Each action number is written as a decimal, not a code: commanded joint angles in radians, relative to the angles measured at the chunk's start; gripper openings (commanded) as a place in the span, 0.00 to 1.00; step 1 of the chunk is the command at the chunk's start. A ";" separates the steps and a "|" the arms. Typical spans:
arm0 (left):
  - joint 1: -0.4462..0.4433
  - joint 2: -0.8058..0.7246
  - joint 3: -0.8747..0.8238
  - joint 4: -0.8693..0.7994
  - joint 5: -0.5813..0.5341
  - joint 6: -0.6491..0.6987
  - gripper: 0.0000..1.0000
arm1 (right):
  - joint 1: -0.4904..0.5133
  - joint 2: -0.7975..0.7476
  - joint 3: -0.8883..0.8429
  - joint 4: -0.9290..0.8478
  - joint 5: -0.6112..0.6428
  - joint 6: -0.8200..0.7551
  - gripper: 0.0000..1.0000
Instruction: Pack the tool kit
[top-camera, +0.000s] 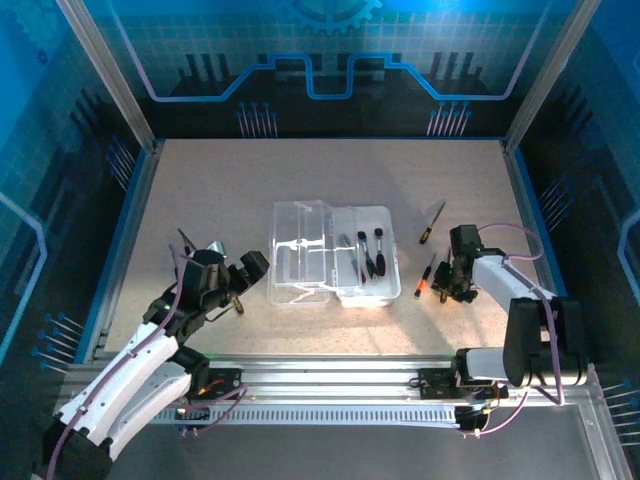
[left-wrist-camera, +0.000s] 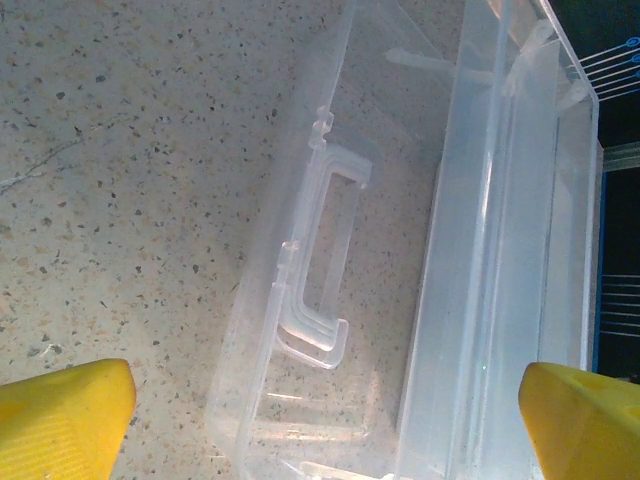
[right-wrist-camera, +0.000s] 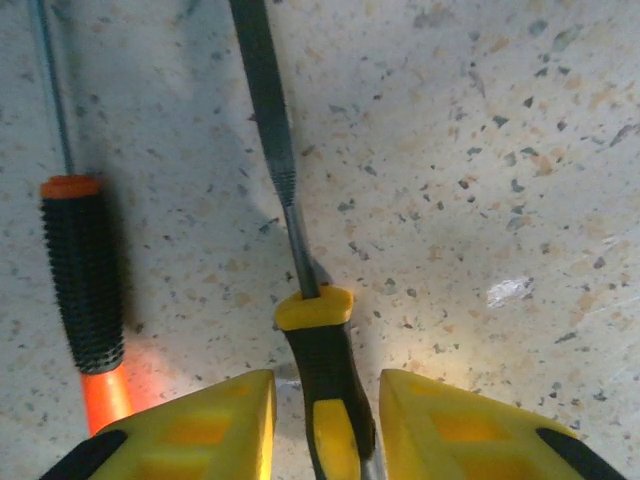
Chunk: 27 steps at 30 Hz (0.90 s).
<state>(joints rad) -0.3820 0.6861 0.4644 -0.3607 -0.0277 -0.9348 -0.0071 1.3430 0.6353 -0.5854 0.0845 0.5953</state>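
The tool kit's clear plastic case (top-camera: 300, 250) lies open mid-table, its lid flat on the left and its tray (top-camera: 392, 285) on the right. Several dark-handled screwdrivers (top-camera: 372, 255) lie in the tray. My left gripper (left-wrist-camera: 325, 440) is open wide above the lid's moulded handle (left-wrist-camera: 325, 260), with its yellow fingertips (left-wrist-camera: 65, 420) far apart. My right gripper (right-wrist-camera: 325, 420) is low over the table and closing, a finger on each side of a black-and-yellow tool handle (right-wrist-camera: 320, 350) with narrow gaps showing. An orange-and-black screwdriver (right-wrist-camera: 85, 290) lies just left of it.
Another screwdriver with a yellow-and-black handle (top-camera: 432, 222) lies on the table beyond my right gripper (top-camera: 452, 275). My left arm (top-camera: 205, 275) stands close to the lid's left edge. Metal frame rails (top-camera: 330, 385) run along the near edge.
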 joint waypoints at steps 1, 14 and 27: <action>0.006 -0.022 0.033 -0.050 0.027 0.047 0.99 | -0.017 0.022 -0.003 0.015 -0.024 0.006 0.24; 0.006 -0.114 0.011 -0.087 -0.013 -0.006 0.99 | -0.023 -0.167 -0.002 0.034 -0.049 -0.051 0.06; 0.006 -0.105 -0.002 -0.147 0.036 -0.058 0.99 | 0.288 -0.347 0.099 0.008 0.033 -0.010 0.04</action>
<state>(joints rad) -0.3820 0.5797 0.4683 -0.4671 -0.0093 -0.9749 0.2310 1.0039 0.6765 -0.5682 0.0998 0.5537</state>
